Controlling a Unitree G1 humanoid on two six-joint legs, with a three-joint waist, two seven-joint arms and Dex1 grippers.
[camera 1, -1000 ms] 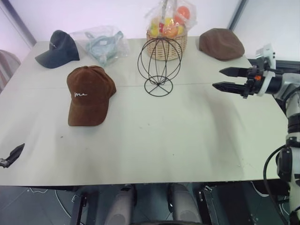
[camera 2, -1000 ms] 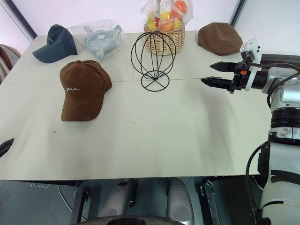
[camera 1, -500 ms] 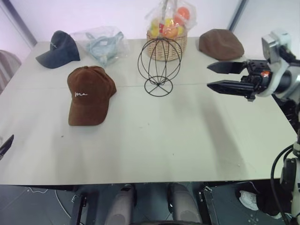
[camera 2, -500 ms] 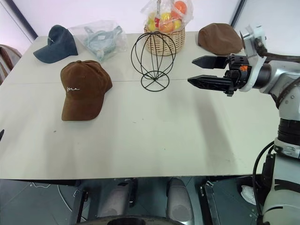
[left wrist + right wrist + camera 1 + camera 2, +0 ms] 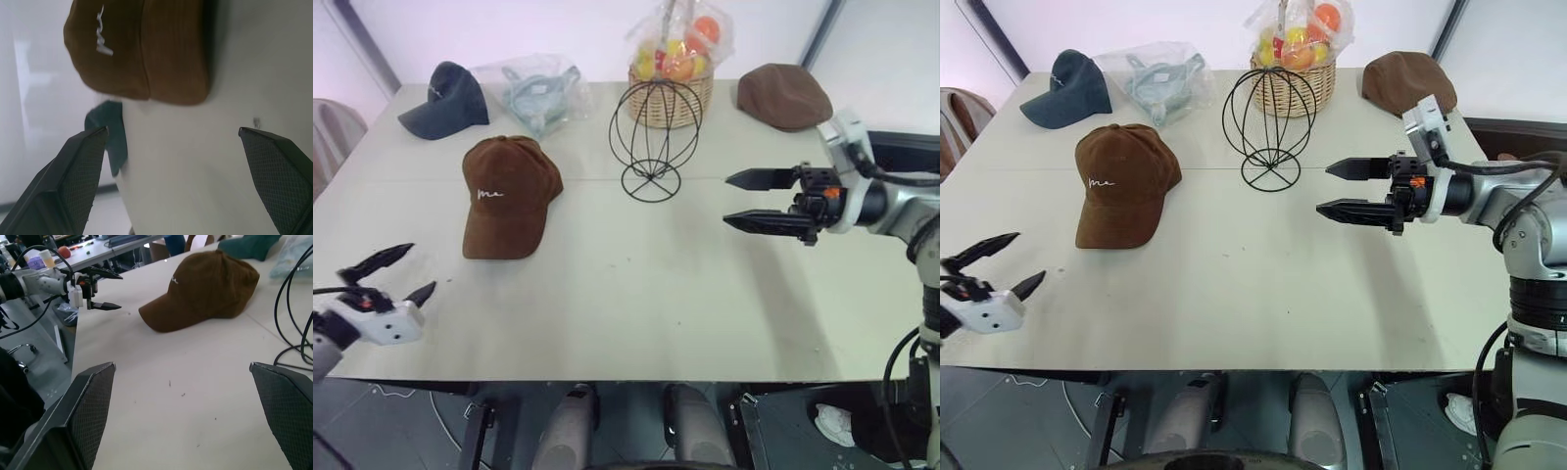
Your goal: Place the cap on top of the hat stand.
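While the counter (image 5: 636,294) carries everything, the cap (image 5: 507,194) lies flat beyond the left gripper (image 5: 393,276), whose fingers are spread and empty. Ahead of the right gripper (image 5: 737,202), fingers apart, stands the bare hat stand (image 5: 652,132).

table: I see a pale off-white top (image 5: 636,294) with a faint seam running across it
wall: plain and light behind the far edge (image 5: 538,29), with dark upright strips
floor: grey beneath the near edge (image 5: 411,431)
side desks: cluttered, in my right wrist view (image 5: 98,249)
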